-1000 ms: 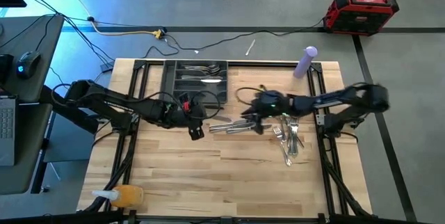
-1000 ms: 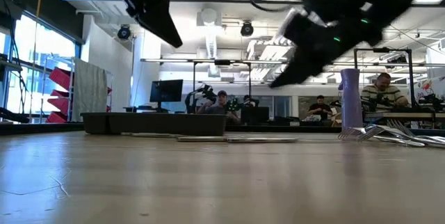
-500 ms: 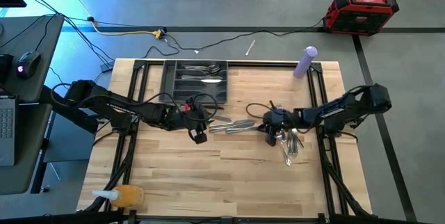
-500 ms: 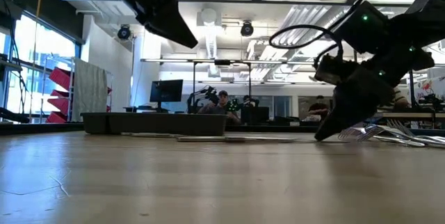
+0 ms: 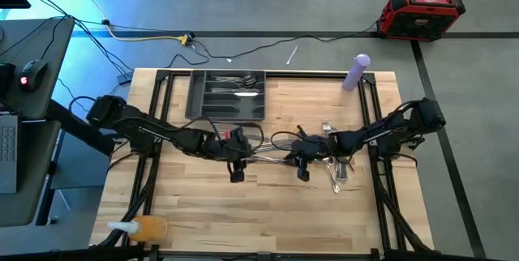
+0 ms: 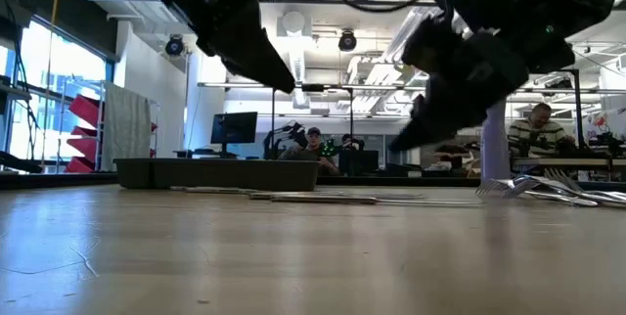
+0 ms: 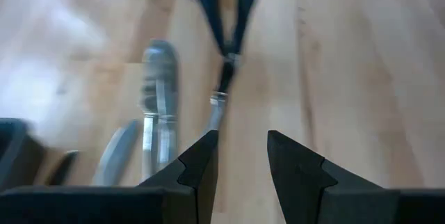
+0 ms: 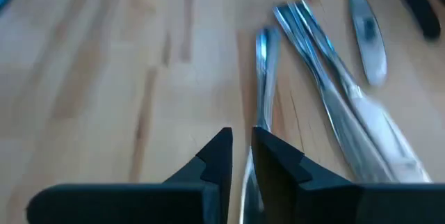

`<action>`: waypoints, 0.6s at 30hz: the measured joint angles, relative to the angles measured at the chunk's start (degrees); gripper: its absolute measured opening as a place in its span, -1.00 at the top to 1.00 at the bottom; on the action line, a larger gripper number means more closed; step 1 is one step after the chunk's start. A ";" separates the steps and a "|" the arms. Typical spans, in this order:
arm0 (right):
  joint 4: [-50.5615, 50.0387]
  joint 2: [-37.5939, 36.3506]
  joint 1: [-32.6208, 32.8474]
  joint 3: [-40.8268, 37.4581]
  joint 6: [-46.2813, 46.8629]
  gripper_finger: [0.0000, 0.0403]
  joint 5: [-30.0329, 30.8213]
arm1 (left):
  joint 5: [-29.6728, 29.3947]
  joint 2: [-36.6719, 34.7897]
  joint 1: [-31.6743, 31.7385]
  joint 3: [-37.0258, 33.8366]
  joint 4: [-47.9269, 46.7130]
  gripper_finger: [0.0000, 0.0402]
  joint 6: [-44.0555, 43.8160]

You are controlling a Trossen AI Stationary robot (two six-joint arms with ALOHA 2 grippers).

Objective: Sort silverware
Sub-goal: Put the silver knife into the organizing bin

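Several slim silver pieces of silverware lie in a pile right of centre. A few more lie flat between the two grippers, and they also show in the left wrist view. The dark grey tray sits at the far edge with a few pieces in its compartments. My left gripper hovers open just left of the middle pieces. My right gripper is just right of them, above the table, shut on one slim silver piece. My right gripper pinches one slim silver piece between its two fingers, by one end. The piece lies along the fingers and sticks out past the tips toward my left gripper. Whether its free end rests on the table does not show.
A purple bottle stands at the far right corner. An orange object lies at the near left corner. Black frame rails run along both table sides. Bare wood lies along the near half. People sit in the room beyond.
My right gripper swung right and dropped to the pile's left edge. It then rose and came back toward the table's left, now carrying a silver piece. My left gripper moved toward the near edge and slightly toward the table's right, closing on the right gripper.
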 joint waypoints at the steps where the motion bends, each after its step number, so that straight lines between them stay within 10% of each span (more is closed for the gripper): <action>1: 0.29 -0.06 0.09 0.07 -0.73 0.77 -0.55 | 0.65 0.71 -0.24 0.00 0.27 0.49 0.28; 18: 21.57 17.79 3.72 0.01 2.26 0.07 13.02 | 0.46 6.28 -1.18 0.00 3.17 0.49 1.53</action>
